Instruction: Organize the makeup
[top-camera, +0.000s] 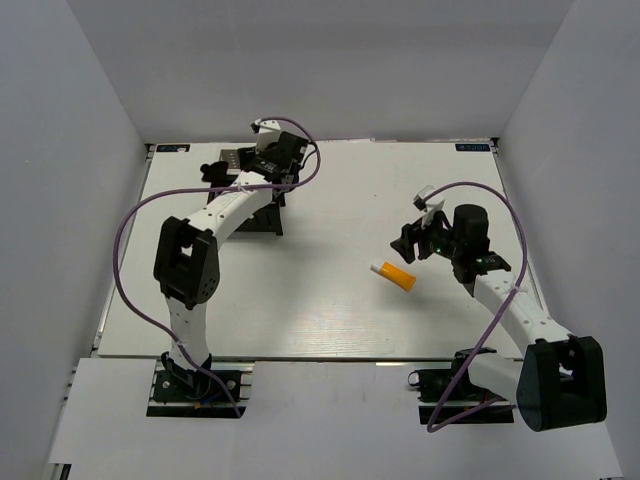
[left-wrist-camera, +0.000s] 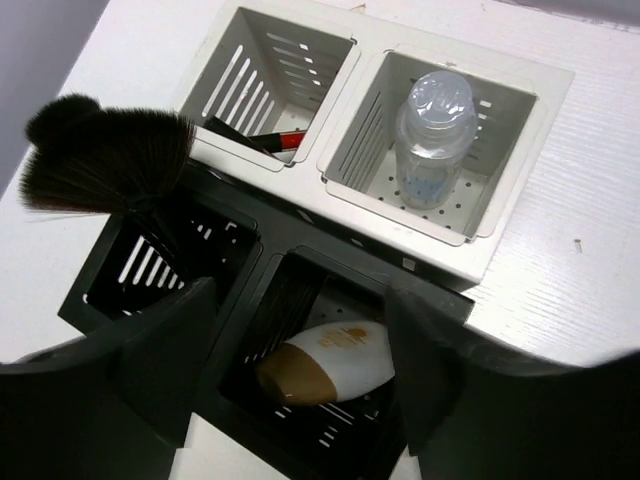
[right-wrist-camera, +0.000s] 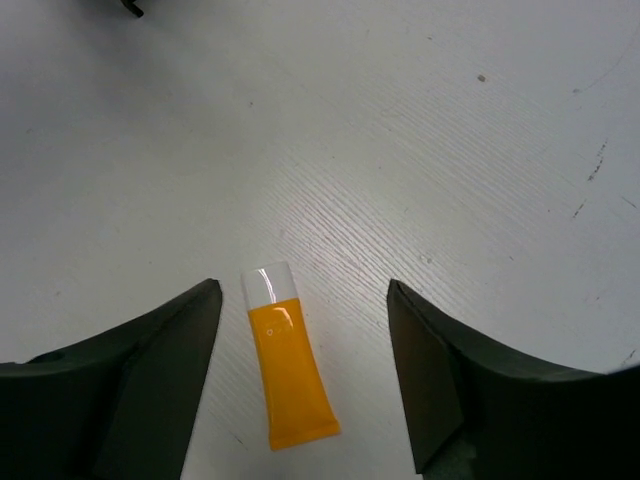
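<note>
**Desk lead:** What's on your screens?

**Me:** The white desk (top-camera: 330, 320). My left arm (top-camera: 215, 215) reaches to its far left corner and my right arm (top-camera: 500, 300) is out over the right half. Both sets of jaws are spread wide and hold nothing.

**Desk lead:** And the makeup?

**Me:** Below the left jaws I see a black box (left-wrist-camera: 250, 225) and a white box (left-wrist-camera: 365, 60) side by side. In the wrist view:
- The wide brush (left-wrist-camera: 105, 155) stands in the black box's left compartment.
- The clear bottle (left-wrist-camera: 432, 130) stands upright in the white box's right compartment.
- The white bottle lies in the black box's right compartment.
- The orange tube (right-wrist-camera: 285, 370) lies loose on the desk between the right jaws, touching neither.
- A red-black stick (left-wrist-camera: 262, 140) leans in the white box's left compartment.
</note>
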